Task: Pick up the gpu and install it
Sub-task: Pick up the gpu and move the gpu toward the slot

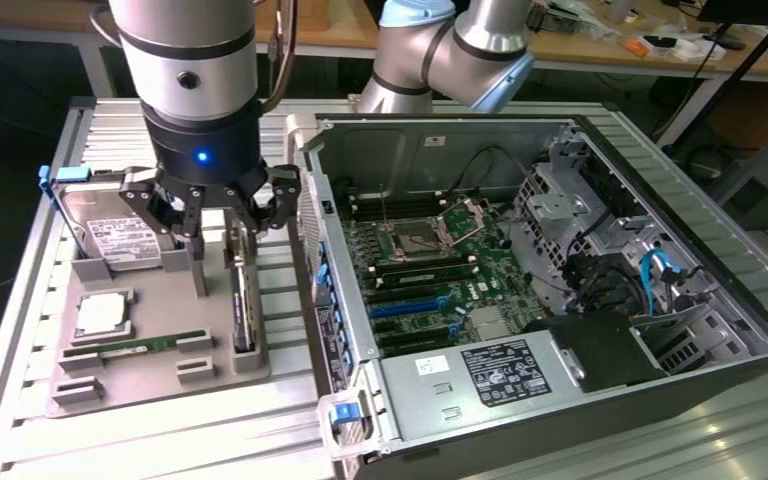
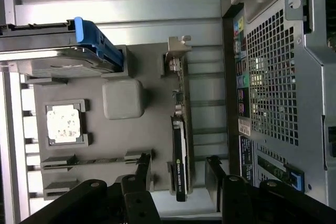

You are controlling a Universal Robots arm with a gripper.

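gpu (image 1: 241, 300): in holder (image 1: 144, 378), under pincer (image 1: 220, 226)
hard drive (image 1: 117, 236): exterior view's left of pincer
computer case (image 1: 684, 205): exterior view's right

Black face and silvery end bracket on the thin flat gpu card (image 2: 179, 153); plain matte grey moulded plastic holder tray (image 1: 157, 385); silver metal hard drive (image 1: 115, 238), white label, blue frame; green circuit board (image 1: 484, 285) with blue slots in the dark tower case (image 1: 718, 390); regular mesh of small holes across its silvery rear panel (image 2: 273, 77)
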